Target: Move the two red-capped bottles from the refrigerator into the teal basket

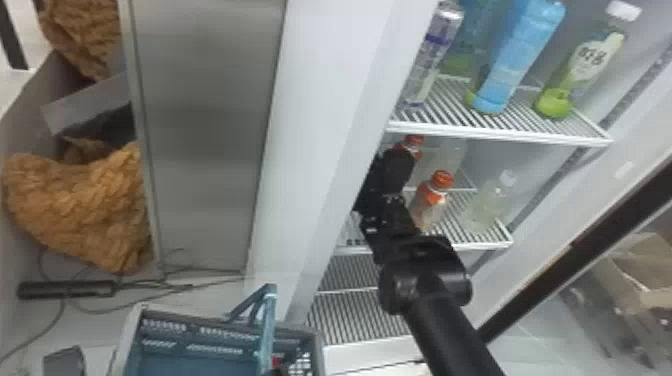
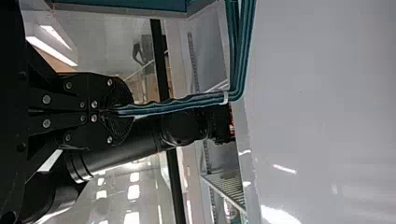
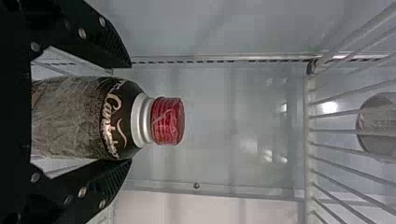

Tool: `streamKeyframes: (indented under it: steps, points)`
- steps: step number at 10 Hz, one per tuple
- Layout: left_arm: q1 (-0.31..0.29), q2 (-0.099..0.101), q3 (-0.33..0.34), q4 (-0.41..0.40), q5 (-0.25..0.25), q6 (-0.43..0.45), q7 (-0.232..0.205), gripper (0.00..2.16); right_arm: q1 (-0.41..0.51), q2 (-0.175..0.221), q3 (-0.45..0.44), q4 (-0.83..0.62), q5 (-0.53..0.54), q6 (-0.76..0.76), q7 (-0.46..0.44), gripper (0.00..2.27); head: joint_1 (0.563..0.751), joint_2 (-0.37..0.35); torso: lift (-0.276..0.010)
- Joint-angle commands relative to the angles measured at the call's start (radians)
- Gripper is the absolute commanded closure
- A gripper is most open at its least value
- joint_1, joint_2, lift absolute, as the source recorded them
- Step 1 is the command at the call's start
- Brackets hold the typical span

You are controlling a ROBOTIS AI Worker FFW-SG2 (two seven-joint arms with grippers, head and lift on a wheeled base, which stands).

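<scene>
The right gripper's fingers [image 3: 105, 184] stood wide, one on each side of the dark red-capped bottle [image 3: 77, 116]; the far one looked slightly clear of it, so I did not take it as gripped. The bottle was upright inside the refrigerator [image 1: 325, 110], its cap beyond the fingertips. The step in hand, as I judged it, was to centre the bottle and close evenly on its body, below the shoulder, where the smooth wrap might slip under a light squeeze. The left gripper [image 2: 111, 112] was closed on the teal handle [image 2: 177, 103], and I would have kept it steady to hold the teal basket [image 1: 175, 360] ready. Above the cap ran an upper wire shelf [image 3: 307, 135], so the lift needed to be small, just enough to free the base, then drawn out level. Beside the right arm [image 1: 440, 325], an orange-capped bottle [image 1: 432, 197] and a pale bottle [image 1: 490, 205] stood on the lower shelf [image 1: 480, 245], and a careless elbow or wrist could have knocked them. The white side wall lay between the bottle and the basket, to be cleared before swinging left. A red spot [image 1: 276, 361] showed in the basket; I could not tell whether it was the second bottle.
</scene>
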Motion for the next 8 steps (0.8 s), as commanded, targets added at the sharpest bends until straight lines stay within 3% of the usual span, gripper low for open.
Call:
streamKeyframes:
  steps: [1, 4, 8]
  points:
    - [0.000, 0.000, 0.000, 0.002, 0.002, -0.003, 0.000, 1.16, -0.003, -0.001, 0.005, -0.002, -0.005, 0.020, 0.000, 0.70, 0.695, -0.350, -0.224]
    - [0.005, 0.000, 0.002, 0.002, 0.004, -0.008, -0.002, 1.16, 0.024, -0.001, 0.007, -0.039, -0.011, 0.000, 0.002, 0.70, 0.695, -0.348, -0.224]
    - [0.010, 0.000, 0.008, 0.002, 0.010, -0.011, -0.005, 1.16, 0.142, -0.010, -0.021, -0.228, -0.009, -0.017, 0.005, 0.70, 0.695, -0.350, -0.224]
